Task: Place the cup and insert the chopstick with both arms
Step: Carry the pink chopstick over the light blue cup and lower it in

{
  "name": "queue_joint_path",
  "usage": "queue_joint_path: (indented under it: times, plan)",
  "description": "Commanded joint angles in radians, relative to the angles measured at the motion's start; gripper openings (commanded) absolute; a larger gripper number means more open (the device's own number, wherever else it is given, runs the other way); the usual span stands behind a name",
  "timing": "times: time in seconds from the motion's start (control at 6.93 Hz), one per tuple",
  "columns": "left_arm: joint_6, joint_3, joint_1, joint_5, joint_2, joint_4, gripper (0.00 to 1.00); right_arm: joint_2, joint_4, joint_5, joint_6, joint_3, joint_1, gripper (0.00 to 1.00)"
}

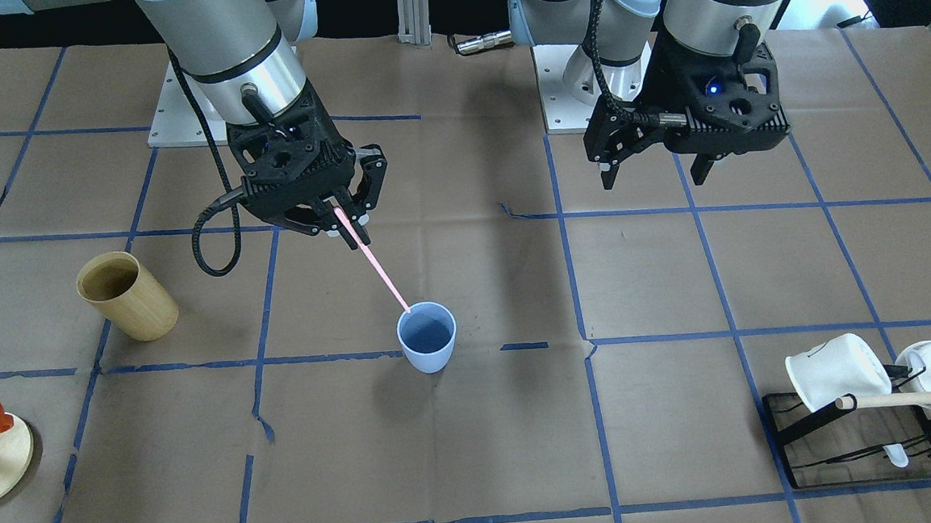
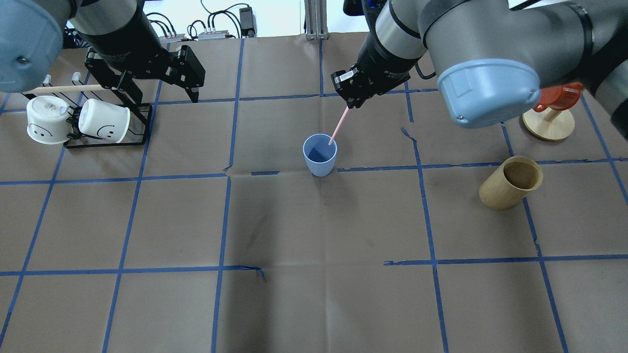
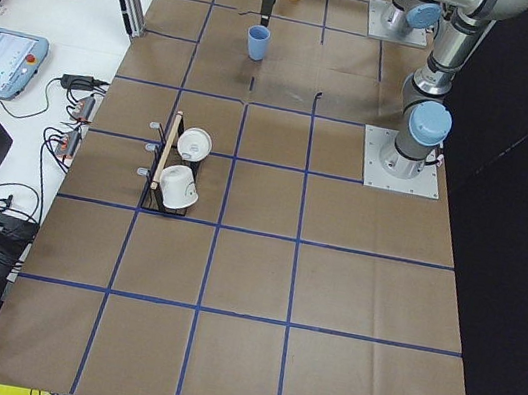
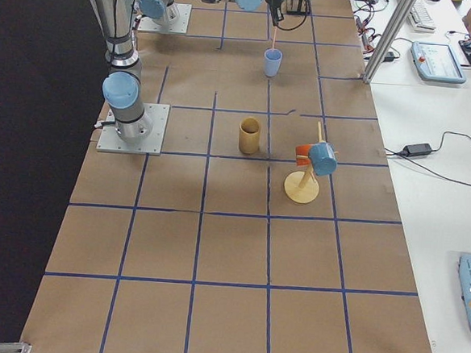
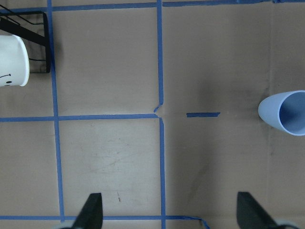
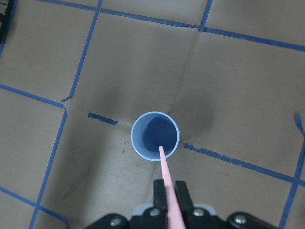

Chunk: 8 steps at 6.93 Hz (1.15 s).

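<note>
The light-blue cup (image 1: 426, 336) stands upright on the paper-covered table, also in the overhead view (image 2: 320, 155), right wrist view (image 6: 155, 135) and at the left wrist view's right edge (image 5: 286, 113). My right gripper (image 1: 347, 225) (image 2: 349, 104) is shut on the pale-pink chopstick (image 1: 375, 267) (image 2: 338, 125) (image 6: 167, 183), held tilted above the cup, its lower tip at the cup's rim over the opening. My left gripper (image 1: 652, 174) (image 2: 164, 95) is open and empty, hovering well away from the cup near the mug rack.
A tan wooden cup (image 2: 511, 183) stands on my right side. A wooden stand with an orange cup (image 2: 549, 115) is beyond it. A black rack (image 2: 105, 125) holding two white mugs (image 2: 103, 121) and a beige rod (image 2: 64, 88) is on my left.
</note>
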Motion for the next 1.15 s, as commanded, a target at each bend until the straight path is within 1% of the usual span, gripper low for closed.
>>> queue_joint_path:
  times: [0.0,0.29,0.43,0.72,1.01]
  plan:
    - [0.000,0.000,0.001,0.001,0.001,0.000,1.00,0.044,-0.036,-0.001,0.012,0.004,0.016,0.09]
    - [0.000,0.000,0.001,-0.002,0.001,0.000,1.00,0.081,-0.042,0.002,0.046,0.005,0.021,0.11]
    - [0.000,0.000,0.003,0.000,0.001,0.000,1.00,0.100,-0.056,0.004,0.051,0.005,0.021,0.18]
    - [0.000,0.000,0.003,0.000,0.001,0.000,1.00,0.113,-0.158,0.002,0.115,0.006,0.021,0.99]
    - [0.000,0.001,0.007,-0.003,0.001,0.000,1.00,0.117,-0.171,-0.004,0.112,-0.019,0.016,1.00]
